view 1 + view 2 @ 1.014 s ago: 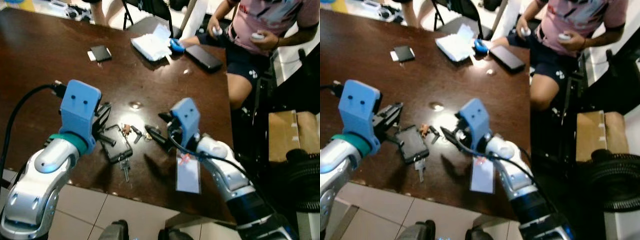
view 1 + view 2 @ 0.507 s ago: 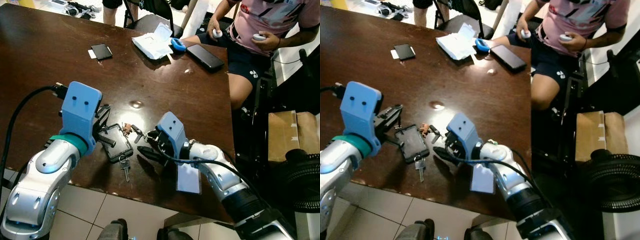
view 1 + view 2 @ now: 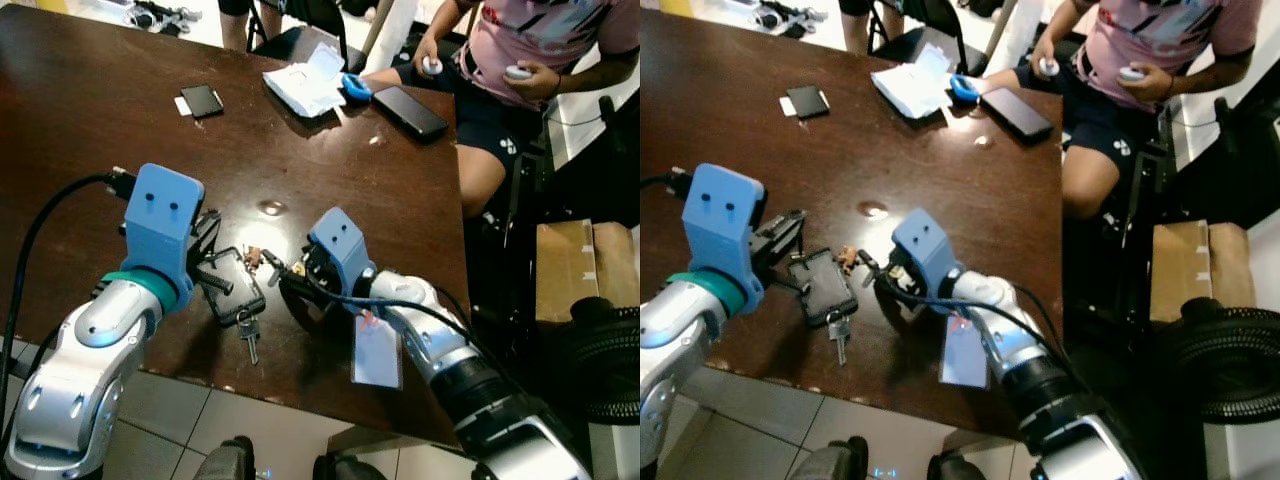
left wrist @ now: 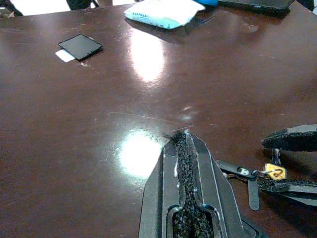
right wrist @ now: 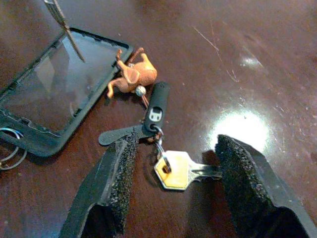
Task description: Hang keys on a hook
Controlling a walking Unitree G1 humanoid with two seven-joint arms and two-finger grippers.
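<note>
Right gripper (image 5: 171, 186) low over the tabletop (image 3: 90, 130) near its front edge, fingers wide apart — yellow-headed key (image 5: 176, 170) lies between them, untouched. Black phone (image 5: 52, 94) beside it, then the fob (image 5: 154, 111) and orange charm (image 5: 132, 77). Left gripper (image 4: 185, 148) pressed closed — holding nothing, just left of the phone.

Legible text: none found.
The tag (image 3: 376, 351) by the right gripper (image 5: 171, 186), the key (image 5: 179, 170) between its fingers and the small fob (image 5: 156, 109) show no readable marking.
</note>
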